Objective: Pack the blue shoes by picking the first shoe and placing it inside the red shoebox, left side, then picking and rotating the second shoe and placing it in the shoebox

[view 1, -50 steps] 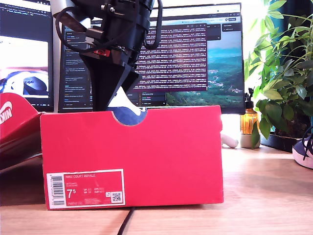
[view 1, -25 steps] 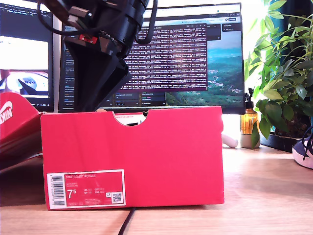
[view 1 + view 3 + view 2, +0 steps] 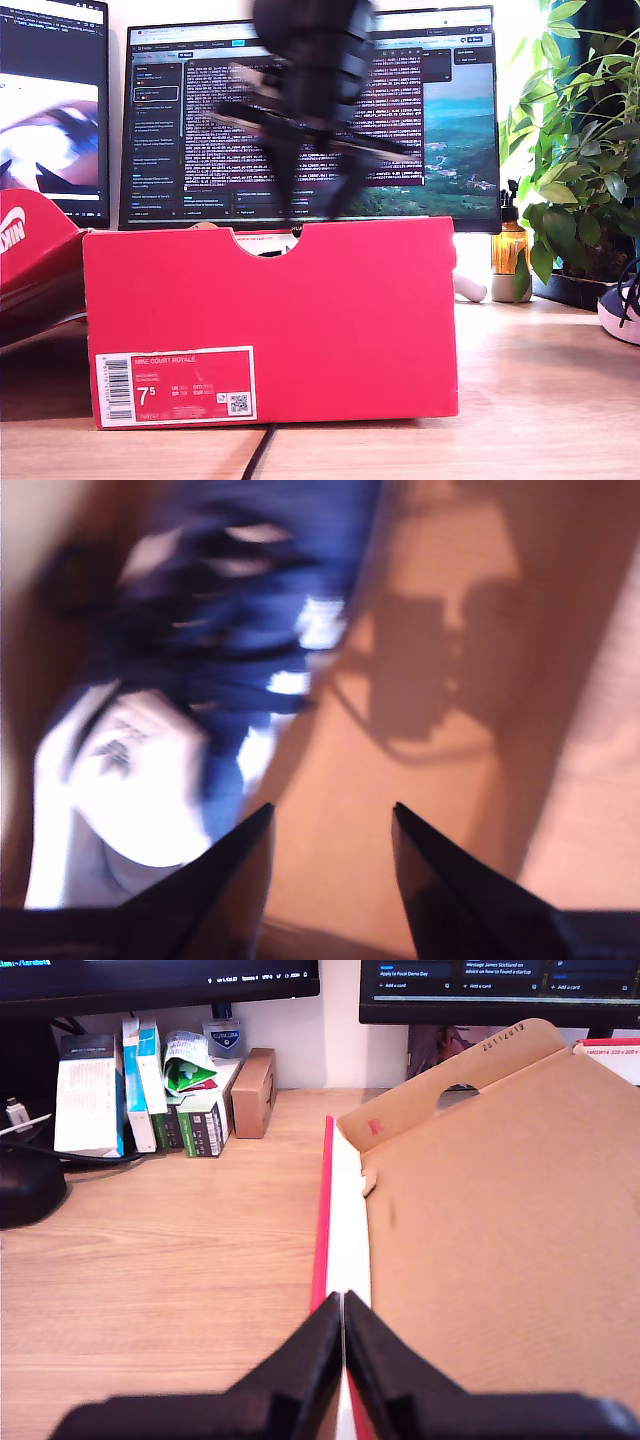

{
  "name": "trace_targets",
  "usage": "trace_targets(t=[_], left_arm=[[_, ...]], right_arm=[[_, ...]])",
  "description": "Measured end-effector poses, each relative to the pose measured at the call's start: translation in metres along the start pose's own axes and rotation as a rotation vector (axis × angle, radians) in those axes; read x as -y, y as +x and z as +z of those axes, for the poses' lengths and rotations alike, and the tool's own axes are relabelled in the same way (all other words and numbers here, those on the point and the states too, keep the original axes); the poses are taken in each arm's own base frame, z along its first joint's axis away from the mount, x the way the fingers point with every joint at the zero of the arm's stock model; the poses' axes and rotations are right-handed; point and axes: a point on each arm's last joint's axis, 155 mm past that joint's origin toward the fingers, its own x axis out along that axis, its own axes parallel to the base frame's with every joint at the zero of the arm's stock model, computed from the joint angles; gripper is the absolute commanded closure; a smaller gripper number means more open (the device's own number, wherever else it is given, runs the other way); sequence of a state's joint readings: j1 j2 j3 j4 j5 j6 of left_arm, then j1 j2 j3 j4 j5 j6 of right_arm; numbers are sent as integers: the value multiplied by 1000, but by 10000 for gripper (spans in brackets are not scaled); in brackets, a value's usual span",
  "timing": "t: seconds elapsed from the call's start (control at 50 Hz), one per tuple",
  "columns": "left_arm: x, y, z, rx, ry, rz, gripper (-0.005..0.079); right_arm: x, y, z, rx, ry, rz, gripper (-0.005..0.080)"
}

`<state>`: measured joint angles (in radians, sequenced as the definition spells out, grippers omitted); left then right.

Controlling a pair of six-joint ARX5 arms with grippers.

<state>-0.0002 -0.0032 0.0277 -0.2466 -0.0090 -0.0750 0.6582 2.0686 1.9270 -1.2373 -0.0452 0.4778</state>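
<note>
Inside the bright red cardboard shoebox [image 3: 270, 320], the navy suede shoe [image 3: 200, 680] lies beside my second gripper [image 3: 330, 825], spread and empty; my first gripper [image 3: 343, 1310] is pinched closed, empty.

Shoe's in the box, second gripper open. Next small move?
Probably raise my second gripper clear of the red shoebox: its jaws are open and empty, one blue shoe lies inside, and the other shoe waits at the exterior view's right edge.

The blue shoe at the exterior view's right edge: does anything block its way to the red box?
Nothing visible lies on the table between that blue shoe and the red shoebox. It must clear the box's wall, though, and my second gripper, open, hangs inside the box over the packed shoe.
</note>
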Motion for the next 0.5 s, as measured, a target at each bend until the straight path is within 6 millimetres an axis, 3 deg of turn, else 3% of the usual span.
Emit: trace_targets(t=[0.28,0.5], left_arm=[[0,0,0,0,0,0,754],[0,0,0,0,0,0,754]], right_arm=[[-25,0,-37,-84,-36,-9,323],[-42,1,-32,-37,-26,11,323]])
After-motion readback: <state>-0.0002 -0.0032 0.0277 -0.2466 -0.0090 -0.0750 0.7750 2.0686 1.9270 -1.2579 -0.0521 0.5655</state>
